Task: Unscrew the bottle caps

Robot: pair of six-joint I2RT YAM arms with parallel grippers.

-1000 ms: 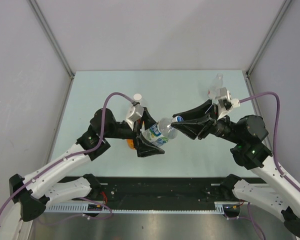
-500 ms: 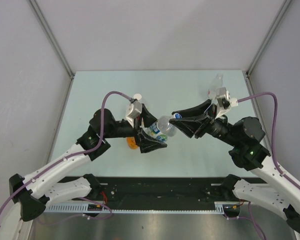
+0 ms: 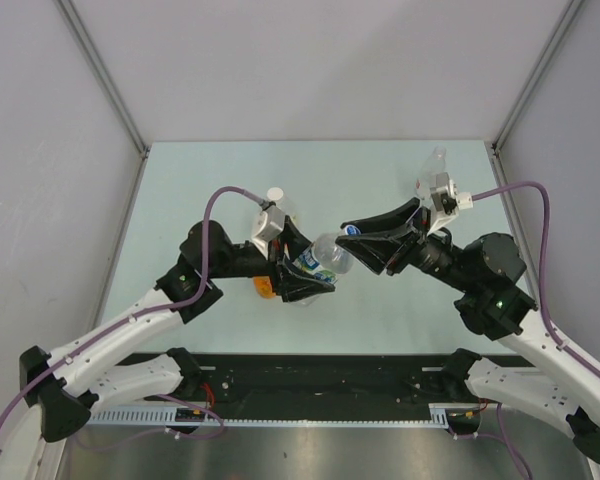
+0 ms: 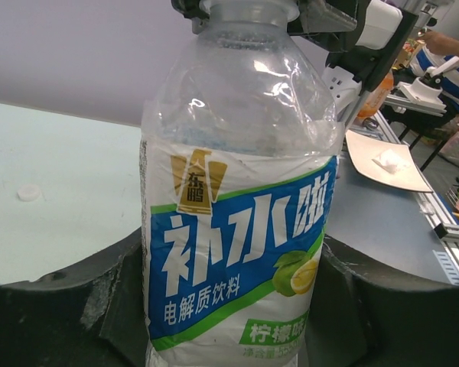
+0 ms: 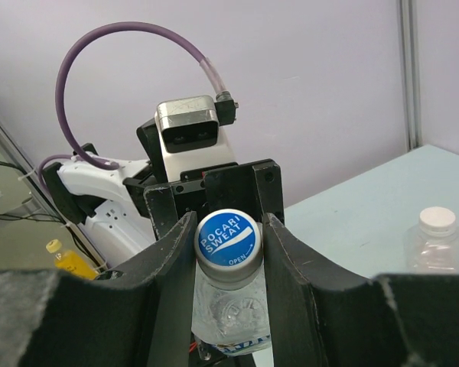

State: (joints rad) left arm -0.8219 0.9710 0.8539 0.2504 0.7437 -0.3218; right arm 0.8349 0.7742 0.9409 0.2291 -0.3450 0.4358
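Two-arm cap removal, bottle held above the table [image 3: 380, 190]. The left gripper [image 4: 233, 260] is pressed against both sides of the blue-label bottle [image 4: 237, 153], clamping its body, which leans toward the right arm. The right gripper [image 5: 229, 229] pinches the blue cap [image 5: 228, 238], which sits on the bottle neck, 1 finger on each side. Likely faults: the thin, already creased wall may buckle under the clamp, letting the bottle turn along with the cap so that nothing loosens. The fingers may also slip around the smooth cap rim, and a freed cap may drop. Whether the bottle holds liquid that could spill cannot be told. Surroundings: a second clear bottle with a white cap [image 5: 436, 237] stands near the left wrist, within reach of a swinging arm. A slim bottle [image 3: 438, 160] stands behind the right wrist. A small white disc [image 4: 28, 193], possibly a loose cap, lies on the table. Nothing sits between the 2 grippers except the bottle, though their close spacing leaves little room for rotation.
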